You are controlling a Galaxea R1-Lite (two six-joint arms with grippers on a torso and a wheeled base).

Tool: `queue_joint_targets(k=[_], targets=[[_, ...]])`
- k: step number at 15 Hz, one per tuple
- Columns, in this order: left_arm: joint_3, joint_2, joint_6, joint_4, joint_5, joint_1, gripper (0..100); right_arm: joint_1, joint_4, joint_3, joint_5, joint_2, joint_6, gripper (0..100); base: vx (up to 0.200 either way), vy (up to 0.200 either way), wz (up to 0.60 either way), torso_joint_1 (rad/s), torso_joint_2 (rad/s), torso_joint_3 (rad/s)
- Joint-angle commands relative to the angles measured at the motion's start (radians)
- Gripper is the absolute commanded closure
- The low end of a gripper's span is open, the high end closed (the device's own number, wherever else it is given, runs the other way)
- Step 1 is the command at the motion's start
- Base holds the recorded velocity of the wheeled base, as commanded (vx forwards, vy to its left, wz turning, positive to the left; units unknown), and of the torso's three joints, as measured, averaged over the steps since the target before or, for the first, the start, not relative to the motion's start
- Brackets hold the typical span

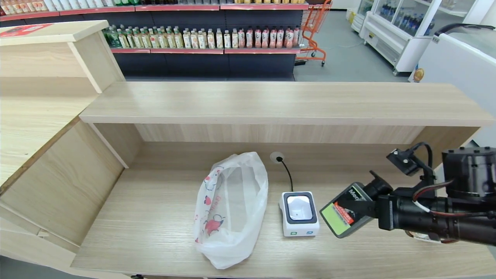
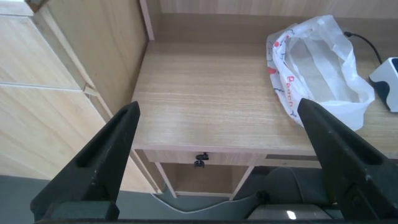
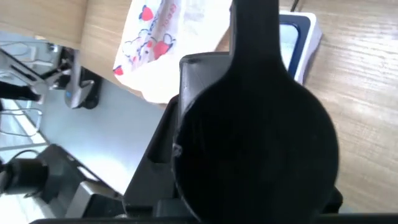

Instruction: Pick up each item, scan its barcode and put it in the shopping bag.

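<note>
Your right gripper (image 1: 362, 204) is clamped on the task's item, a dark grey box-shaped pack (image 1: 343, 215), and it holds it in the air just beside the scanner, on that unit's right. The pack's labelled face is tilted up towards the head camera. You can see a light green panel, a red patch beside it and white lettering near the top edge, partly covered by a finger.

The small white barcode scanner with a dark-framed glass window (image 1: 299, 213) sits on the light wooden counter (image 1: 155, 232). There are two little marks on its front lip, one green and one blue. Its black cable (image 1: 287, 174) runs back to a round grommet (image 1: 277, 157) in the counter.

Just left of the scanner lies the white translucent plastic shopping bag (image 1: 230, 209), with its mouth turned up towards the head camera. It carries red cartoon figures and red lettering down one side.

Your left gripper (image 2: 219, 106) has its two black fingers (image 2: 106, 162) spread wide apart and holds nothing. It hangs off the counter's near edge, with the bag well off to one side.

Behind the counter's raised ledge, shelves of bottled drinks (image 1: 201, 38) run across, and an orange trolley (image 1: 316, 27) stands at their end.
</note>
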Motion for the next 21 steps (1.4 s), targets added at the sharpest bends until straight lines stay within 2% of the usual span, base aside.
queue_joint_targets(k=[1, 4, 7, 12, 14, 17, 21], targets=[[0.000, 0.000, 0.001, 0.000, 0.000, 0.000, 0, 0.008, 0.000, -0.080, -0.030, 0.140, -0.017, 100, 0.000, 0.000, 0.00, 0.000, 0.00, 0.000], [0.000, 0.000, 0.000, 0.000, 0.000, 0.000, 0, 0.034, -0.002, -0.146, -0.090, 0.252, -0.034, 100, 0.000, 0.000, 0.00, 0.000, 0.00, 0.000], [0.000, 0.000, 0.000, 0.000, 0.000, 0.000, 0, 0.039, -0.046, -0.148, -0.093, 0.321, -0.106, 100, 0.000, 0.000, 0.00, 0.000, 0.00, 0.000], [0.000, 0.000, 0.000, 0.000, 0.000, 0.000, 0, 0.046, -0.106, -0.154, -0.093, 0.388, -0.149, 100, 0.000, 0.000, 0.00, 0.000, 0.00, 0.000], [0.000, 0.000, 0.000, 0.000, 0.000, 0.002, 0, 0.048, -0.132, -0.162, -0.092, 0.419, -0.151, 100, 0.000, 0.000, 0.00, 0.000, 0.00, 0.000], [0.000, 0.000, 0.000, 0.000, 0.000, 0.002, 0, 0.065, -0.265, -0.180, -0.093, 0.506, -0.152, 100, 0.000, 0.000, 0.00, 0.000, 0.00, 0.000], [0.000, 0.000, 0.000, 0.000, 0.000, 0.000, 0, 0.079, -0.272, -0.215, -0.095, 0.539, -0.154, 100, 0.000, 0.000, 0.00, 0.000, 0.00, 0.000]])
